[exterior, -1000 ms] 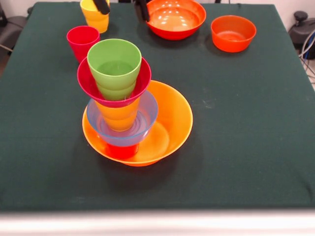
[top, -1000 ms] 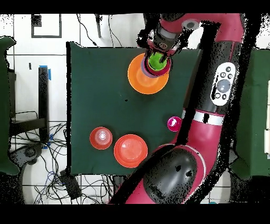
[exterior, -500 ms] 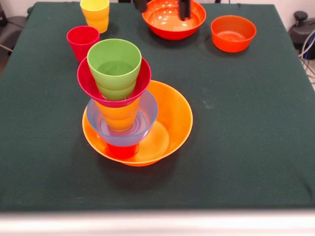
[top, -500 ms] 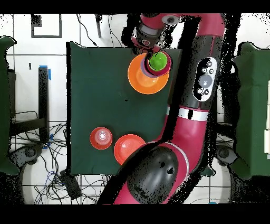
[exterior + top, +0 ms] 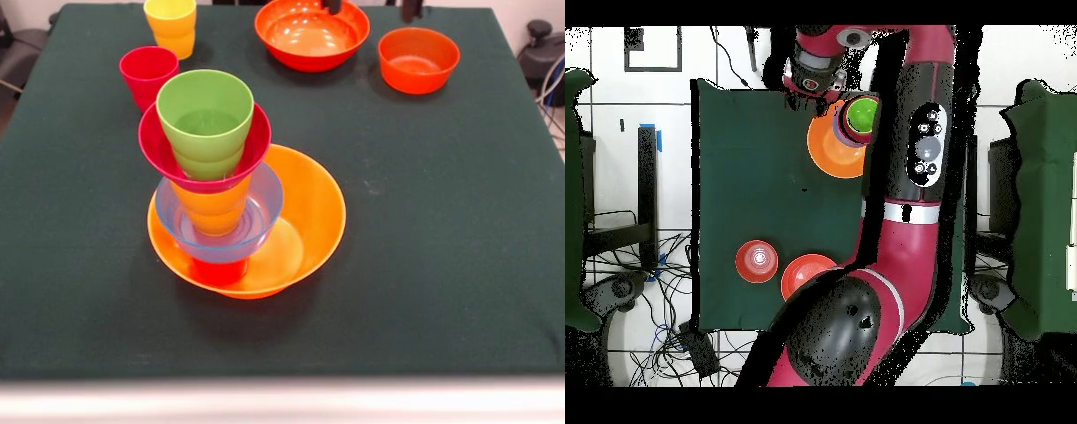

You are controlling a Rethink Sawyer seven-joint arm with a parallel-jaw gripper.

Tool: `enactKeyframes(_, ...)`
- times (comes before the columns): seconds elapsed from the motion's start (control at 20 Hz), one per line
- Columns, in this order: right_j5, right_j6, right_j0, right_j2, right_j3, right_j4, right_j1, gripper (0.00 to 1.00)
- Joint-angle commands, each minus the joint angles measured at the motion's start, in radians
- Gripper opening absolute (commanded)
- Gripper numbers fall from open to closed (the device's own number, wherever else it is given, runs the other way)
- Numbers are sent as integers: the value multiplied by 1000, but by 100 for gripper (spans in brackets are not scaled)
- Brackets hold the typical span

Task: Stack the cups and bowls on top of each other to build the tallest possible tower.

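The pincer (image 5: 371, 7) has slid rightward past the big red-orange bowl (image 5: 312, 33), prongs spread and empty, while the tower (image 5: 212, 177) beside it leans off-centre, so a bump may topple it.

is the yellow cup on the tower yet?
No. The yellow cup stands alone on the table at the far edge, apart from the tower, which is topped by the green cup.
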Motion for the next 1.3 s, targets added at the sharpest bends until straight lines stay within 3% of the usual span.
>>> enactKeyframes(0.05,-172,176,6,-160,234,99,-44,100)
enactKeyframes(0.35,-307,282,-4,-245,397,195,-82,100)
enactKeyframes(0.65,-426,400,4,-352,513,242,-119,100)
enactKeyframes(1.0,-491,420,27,-420,531,258,-113,100)
enactKeyframes(1.3,-489,433,57,-464,475,234,-88,100)
